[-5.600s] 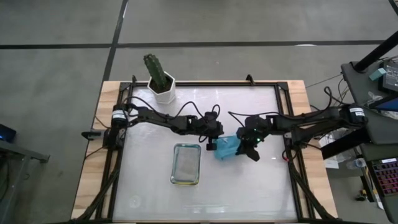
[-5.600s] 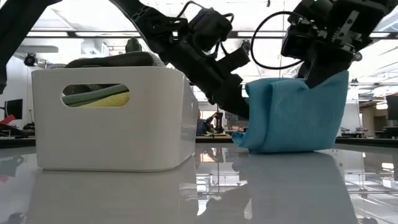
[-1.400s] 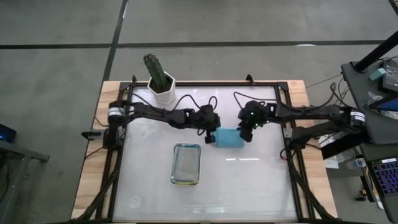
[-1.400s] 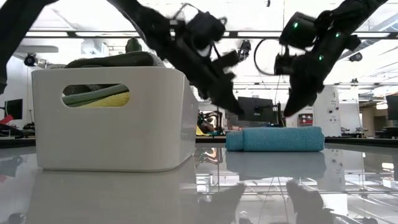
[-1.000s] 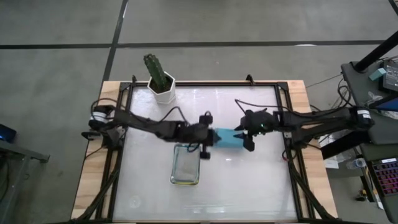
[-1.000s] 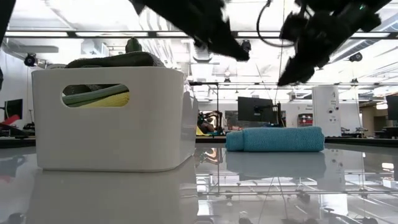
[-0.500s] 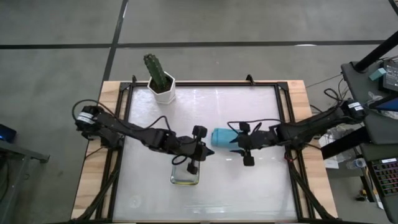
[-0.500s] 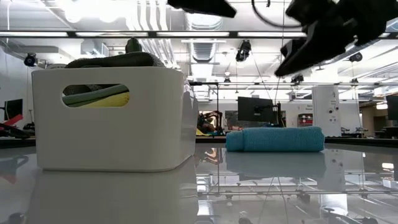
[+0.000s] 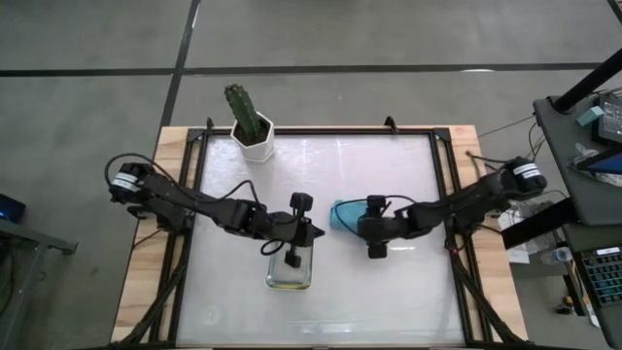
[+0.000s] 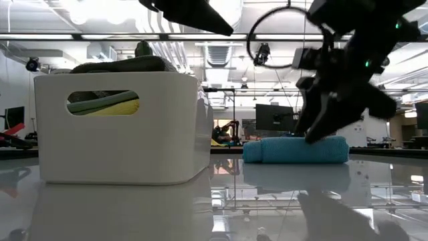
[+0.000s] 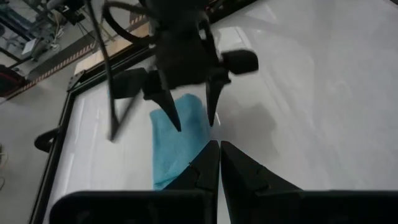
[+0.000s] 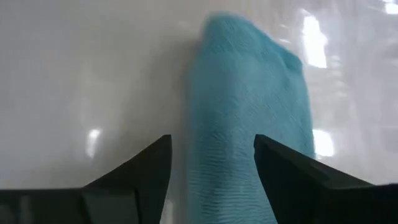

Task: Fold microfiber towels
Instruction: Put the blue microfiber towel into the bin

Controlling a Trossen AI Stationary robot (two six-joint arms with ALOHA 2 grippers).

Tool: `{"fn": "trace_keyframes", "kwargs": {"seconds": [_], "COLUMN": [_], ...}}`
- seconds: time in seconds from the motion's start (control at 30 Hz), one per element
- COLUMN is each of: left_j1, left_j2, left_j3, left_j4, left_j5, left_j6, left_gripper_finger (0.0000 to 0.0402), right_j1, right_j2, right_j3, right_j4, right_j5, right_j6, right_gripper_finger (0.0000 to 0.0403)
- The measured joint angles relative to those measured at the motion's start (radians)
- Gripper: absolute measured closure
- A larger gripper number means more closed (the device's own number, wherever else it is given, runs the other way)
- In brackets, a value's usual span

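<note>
Right gripper [image 12: 212, 163] spread wide, straddling folded light blue towel [image 9: 346, 214] mid-surface. Left gripper [image 11: 218, 149] pinched together, above white bin [image 9: 291, 257].

Two slim dark jointed arms carry looping black cables, white bands near their bases, and tapered black fingers.

Open tabletop [image 9: 389, 292] lies in front of and behind the folded teal towel [image 9: 346, 215]. Obstacles: white bin [image 9: 291, 257] beside it, plant pot [image 9: 253, 136] at rear; bin-to-towel gap appears narrow.
</note>
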Motion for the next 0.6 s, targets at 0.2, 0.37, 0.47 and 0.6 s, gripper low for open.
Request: {"fn": "trace_keyframes", "kwargs": {"seconds": [0.2, 0.37, 0.47, 0.6], "left_j1": [0.0, 0.0, -0.006, -0.017], "left_j2": [0.0, -0.019, -0.037, -0.074], "left_j3": [0.0, -0.002, -0.002, -0.002], "left_j4": [-0.004, -0.034, -0.054, -0.1], "left_j5": [-0.003, -0.003, -0.006, -0.012], "left_j6": [0.0, 0.0, 0.0, -0.001], "left_gripper_finger": [0.0401, 0.0401, 0.0401, 0.0401], "right_j1": [-0.006, -0.019, -0.02, -0.02], "right_j2": [0.11, 0.157, 0.165, 0.155], "right_j3": [0.018, 0.024, 0.024, 0.025], "right_j4": [0.002, 0.008, 0.008, 0.001], "right_j5": [0.088, 0.093, 0.094, 0.094], "right_j6": [-0.013, -0.018, -0.037, -0.08], "right_gripper_finger": [0.0206, 0.0258, 0.0308, 0.0378]}}
